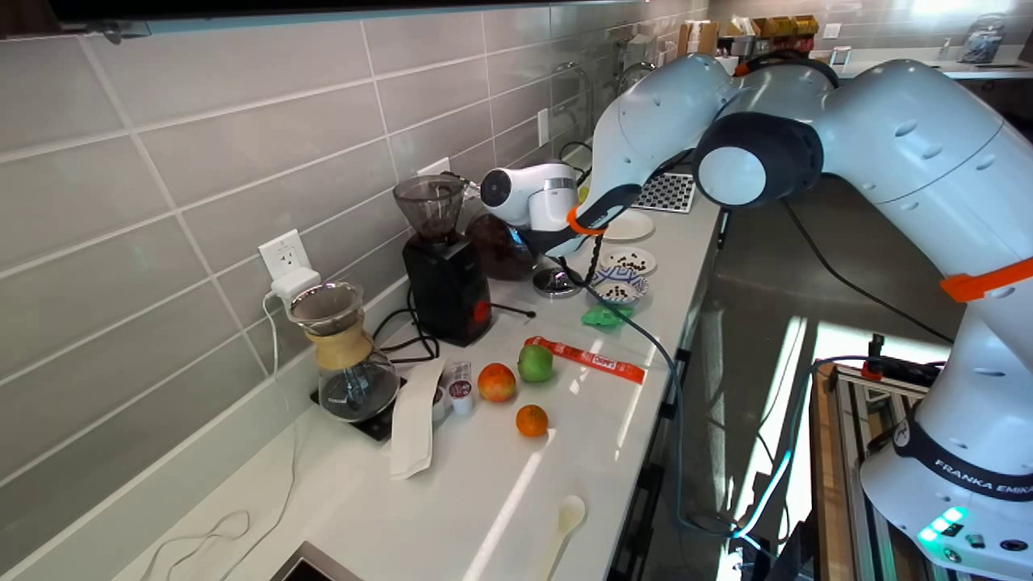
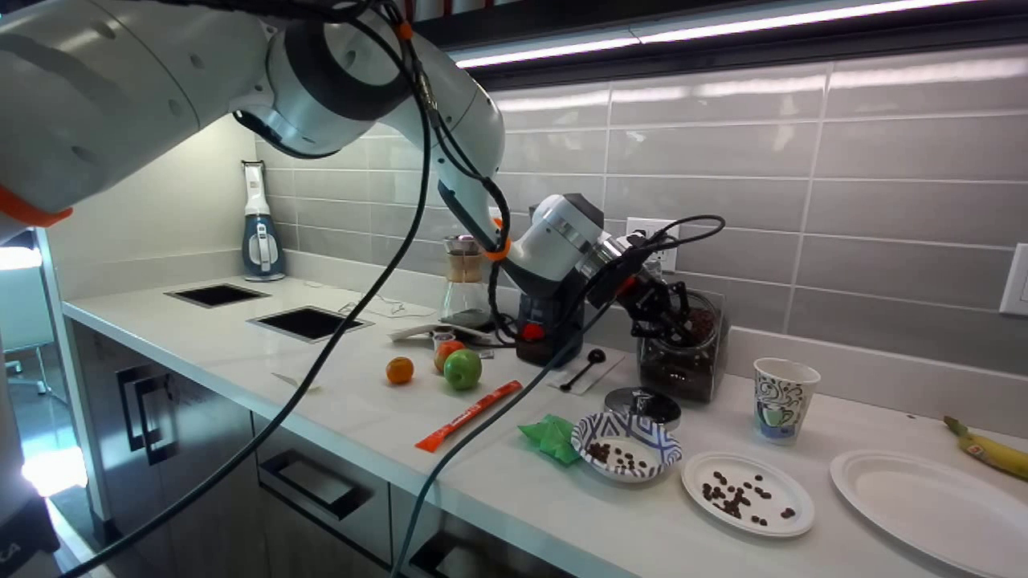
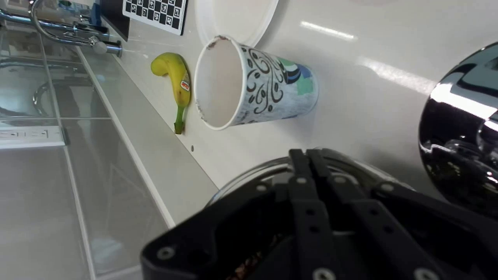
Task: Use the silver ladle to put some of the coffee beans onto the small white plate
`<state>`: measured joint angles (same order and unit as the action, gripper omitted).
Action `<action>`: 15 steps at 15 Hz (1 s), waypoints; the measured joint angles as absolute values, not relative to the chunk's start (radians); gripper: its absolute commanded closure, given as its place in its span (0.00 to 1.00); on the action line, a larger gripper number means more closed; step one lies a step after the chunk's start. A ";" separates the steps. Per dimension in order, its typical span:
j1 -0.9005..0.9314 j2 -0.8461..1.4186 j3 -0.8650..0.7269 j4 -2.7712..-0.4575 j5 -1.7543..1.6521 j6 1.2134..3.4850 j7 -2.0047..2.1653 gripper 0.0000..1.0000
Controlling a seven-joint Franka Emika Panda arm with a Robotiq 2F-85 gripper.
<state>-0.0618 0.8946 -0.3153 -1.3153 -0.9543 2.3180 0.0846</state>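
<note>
A glass jar [image 2: 683, 376] of dark coffee beans stands against the wall. It also shows in an exterior view [image 1: 499, 246]. My gripper [image 2: 681, 325] is at the jar's mouth. In the wrist view its fingers [image 3: 306, 152] are almost together, with a thin dark gap, in front of the jar's rim [image 3: 250, 168]. The silver ladle is not visible; whether it is between the fingers or in the jar is hidden. The small white plate [image 2: 735, 464] holds scattered beans and also shows in an exterior view [image 1: 650, 260]. Some beans [image 3: 249, 264] show below the fingers.
A silver lid [image 2: 642, 405], a patterned bowl [image 2: 630, 437] with beans, and a green wrapper [image 2: 552, 437] stand near the jar. A paper cup [image 3: 272, 83], large plate [image 2: 932, 498] and banana [image 3: 177, 79] are beside it. A black grinder [image 1: 448, 282] and black scoop [image 2: 585, 369] are close.
</note>
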 measured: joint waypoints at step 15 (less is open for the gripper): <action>-0.026 0.818 -0.301 -1.471 -1.084 2.318 0.368 0.99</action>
<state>-0.0264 0.8180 -0.3006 -1.4709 -1.0843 2.3185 0.3684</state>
